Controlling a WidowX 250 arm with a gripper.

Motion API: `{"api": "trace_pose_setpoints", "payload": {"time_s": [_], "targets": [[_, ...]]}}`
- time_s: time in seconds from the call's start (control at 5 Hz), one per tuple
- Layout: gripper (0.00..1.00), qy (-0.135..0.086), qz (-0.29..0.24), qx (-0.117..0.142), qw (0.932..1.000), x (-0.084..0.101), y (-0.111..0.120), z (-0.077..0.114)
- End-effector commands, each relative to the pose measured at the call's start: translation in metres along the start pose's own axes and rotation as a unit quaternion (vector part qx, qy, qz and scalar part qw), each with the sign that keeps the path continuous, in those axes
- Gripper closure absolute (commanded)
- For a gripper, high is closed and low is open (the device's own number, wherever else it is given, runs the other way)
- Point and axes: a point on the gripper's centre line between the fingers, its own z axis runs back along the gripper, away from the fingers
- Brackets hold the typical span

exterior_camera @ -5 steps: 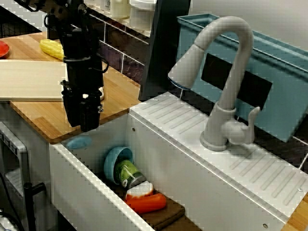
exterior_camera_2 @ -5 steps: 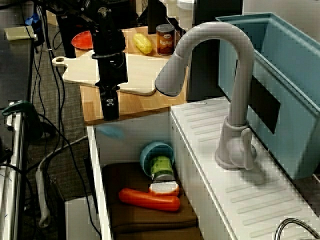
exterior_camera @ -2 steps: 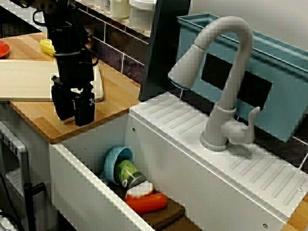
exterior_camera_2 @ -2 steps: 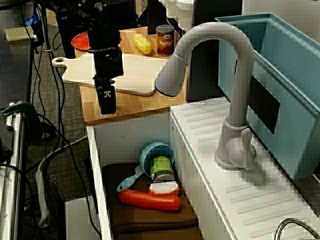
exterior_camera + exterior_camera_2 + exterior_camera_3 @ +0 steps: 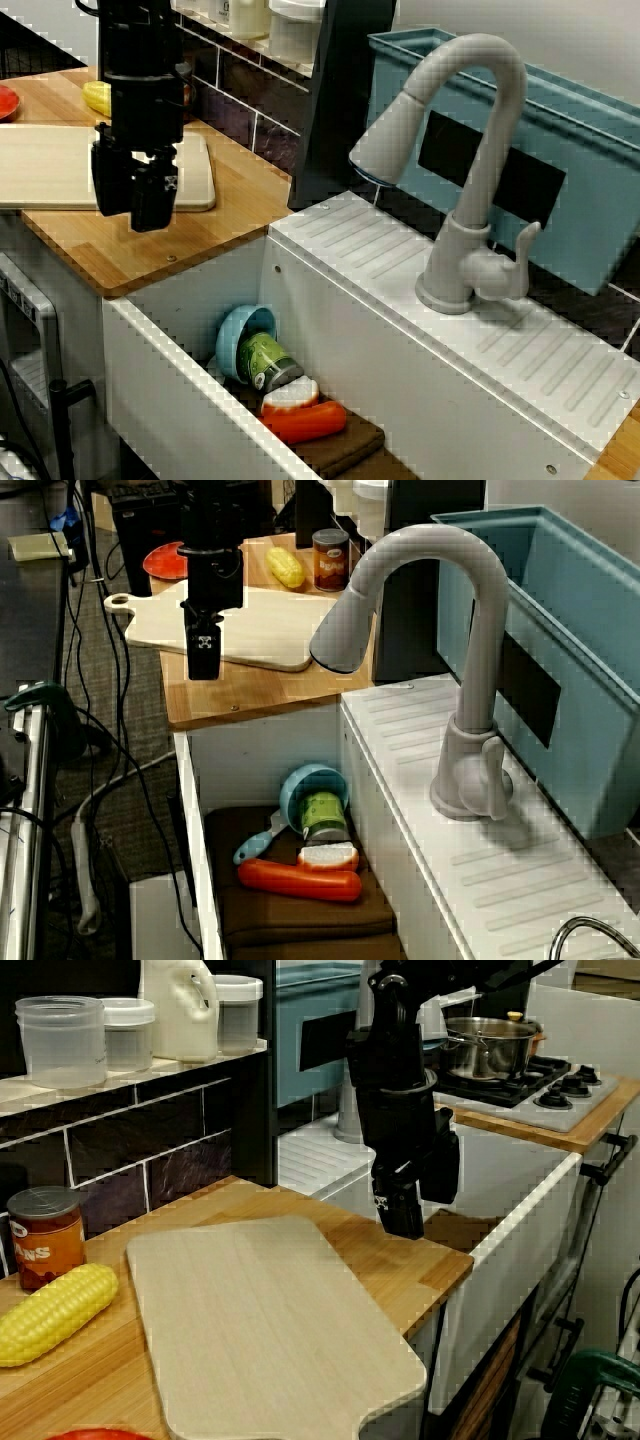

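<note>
The cutting board (image 5: 275,630) lies flat on the wooden counter (image 5: 260,695), with its long axis across the counter and its holed handle pointing out over the counter's front edge. The gripper (image 5: 203,670) hangs above the counter near the board's sink-side edge. It points straight down, fingers apart with nothing between them. Only the view down the sink's length shows the handle. The sink-front view cuts it off at the left edge, and the view across the counter hides the sink's contents.

A grey faucet (image 5: 470,170) arches at centre right, with a teal bin (image 5: 590,190) behind it. Low in the white sink (image 5: 170,400), at bottom centre, lie a blue bowl (image 5: 240,335), a green can (image 5: 265,358) and an orange carrot (image 5: 305,422). Yellow corn (image 5: 50,1312) lies upper left.
</note>
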Motion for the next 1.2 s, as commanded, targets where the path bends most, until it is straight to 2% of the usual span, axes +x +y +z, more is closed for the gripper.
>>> {"api": "trace_pose_setpoints", "payload": {"time_s": [0.0,0.2,0.4,0.6,0.8,1.0], "targets": [[0.00,-0.045,-0.023,0.068,0.9964,-0.006,0.028,0.034],[0.00,-0.019,-0.069,0.109,0.9915,-0.004,0.043,0.037],[0.00,-0.028,-0.105,0.140,0.9841,-0.005,0.059,0.042],[0.00,0.003,-0.221,0.193,0.9561,0.002,0.067,0.050],[0.00,0.020,-0.275,0.215,0.9368,0.009,0.071,0.053],[0.00,0.037,-0.317,0.217,0.9225,0.013,0.075,0.056]]}}
